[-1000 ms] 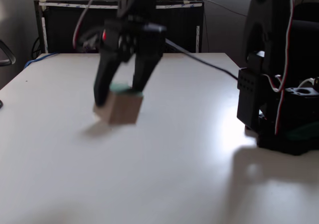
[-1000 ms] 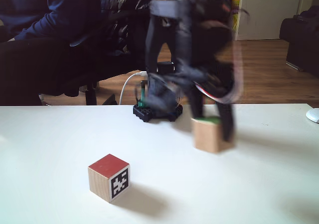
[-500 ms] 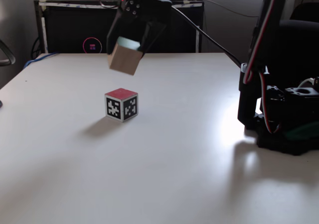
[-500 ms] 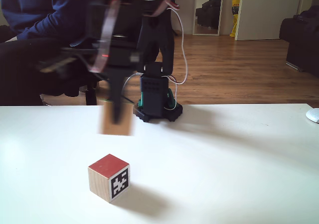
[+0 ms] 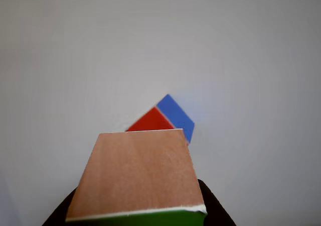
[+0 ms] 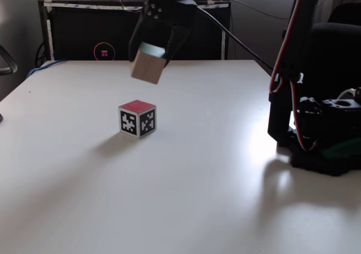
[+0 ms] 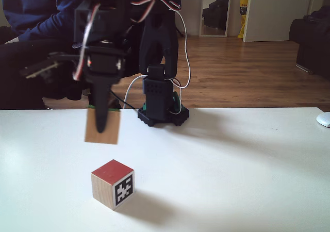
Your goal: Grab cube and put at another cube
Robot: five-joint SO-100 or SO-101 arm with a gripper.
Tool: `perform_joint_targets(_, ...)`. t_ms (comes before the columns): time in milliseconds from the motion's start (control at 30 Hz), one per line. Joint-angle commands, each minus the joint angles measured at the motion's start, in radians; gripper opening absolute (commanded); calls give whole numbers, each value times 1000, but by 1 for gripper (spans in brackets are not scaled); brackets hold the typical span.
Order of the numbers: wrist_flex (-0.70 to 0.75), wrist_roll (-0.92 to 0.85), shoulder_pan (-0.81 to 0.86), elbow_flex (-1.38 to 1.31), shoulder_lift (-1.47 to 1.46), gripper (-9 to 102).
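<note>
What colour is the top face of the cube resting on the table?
Red on the marker cube, clearest in a fixed view.

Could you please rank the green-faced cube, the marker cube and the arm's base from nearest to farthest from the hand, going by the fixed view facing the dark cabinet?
1. The green-faced cube, held in the hand, above the table.
2. The marker cube, on the table below.
3. The arm's base, far right.

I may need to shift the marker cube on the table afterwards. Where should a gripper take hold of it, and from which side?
Probably from straight above, fingers closing on two opposite upright faces. The marker cube sits flat on the table, red face up, sides free. It stands turned cornerwise in both fixed views, so the wrist should rotate to match. The gripper currently holds the green-faced cube above it.
</note>
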Motion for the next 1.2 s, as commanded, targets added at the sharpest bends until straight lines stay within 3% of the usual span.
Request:
perform_joint_targets(0,-3,31,-51,-34,0,11)
perform_joint_targets(600,18,80,-72,-244,-301,11)
perform_joint_targets(1167,72,60,-64,-299,-354,11)
